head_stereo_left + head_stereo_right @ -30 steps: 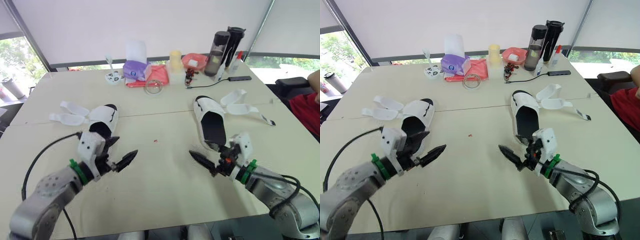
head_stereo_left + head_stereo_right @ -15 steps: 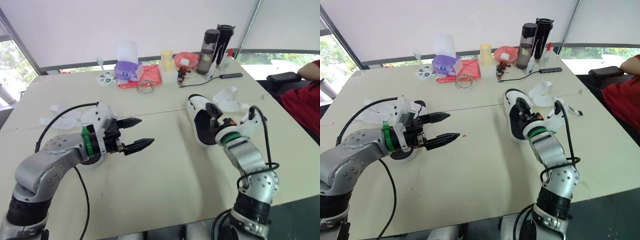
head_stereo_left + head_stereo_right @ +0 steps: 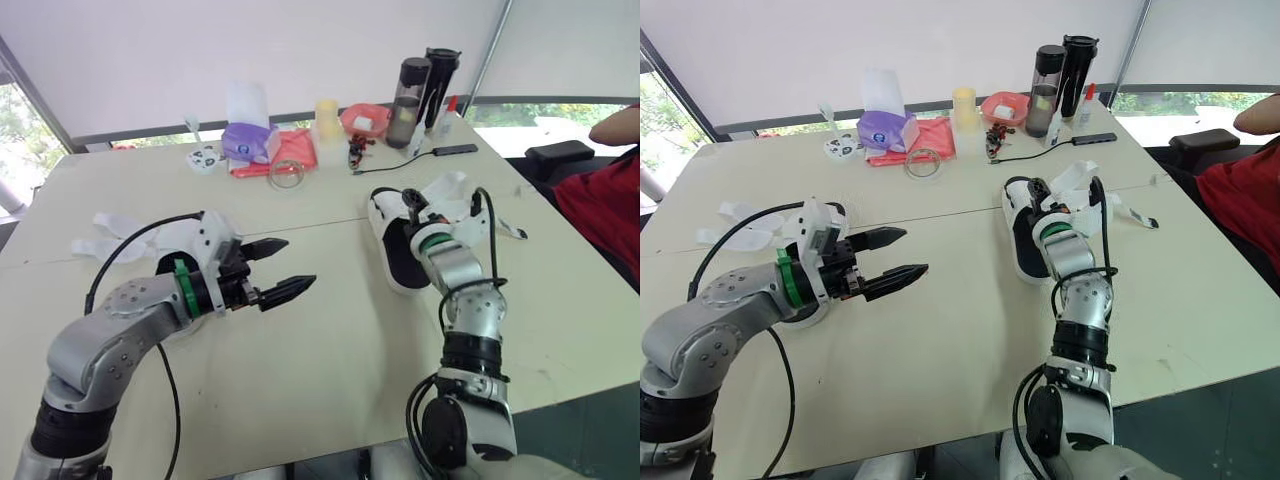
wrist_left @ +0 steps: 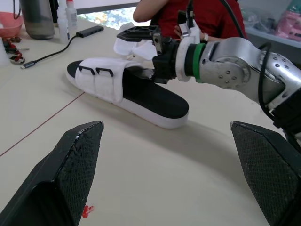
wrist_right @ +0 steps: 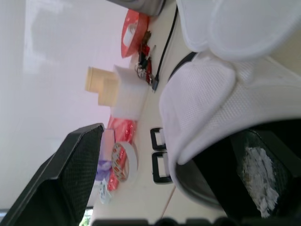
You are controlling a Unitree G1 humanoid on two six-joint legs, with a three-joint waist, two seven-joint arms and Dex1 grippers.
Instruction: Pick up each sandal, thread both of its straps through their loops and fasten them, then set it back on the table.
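Along the far edge of the pale table (image 3: 330,370) a smoky grey bottle (image 3: 404,88) and a taller black bottle (image 3: 438,72) stand side by side, near a pink bowl (image 3: 362,120), a yellow cup (image 3: 326,118), a purple tissue pack (image 3: 246,140) beside a red cloth (image 3: 292,150), and a tape roll (image 3: 285,176); a person in red (image 3: 600,200) sits at the right

Head pair downward; wrist views near sandal (image 4: 134,93)

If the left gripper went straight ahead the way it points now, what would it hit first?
Probably the right arm, reaching over the sandal ahead; only bare table lies between, though depth is unclear.
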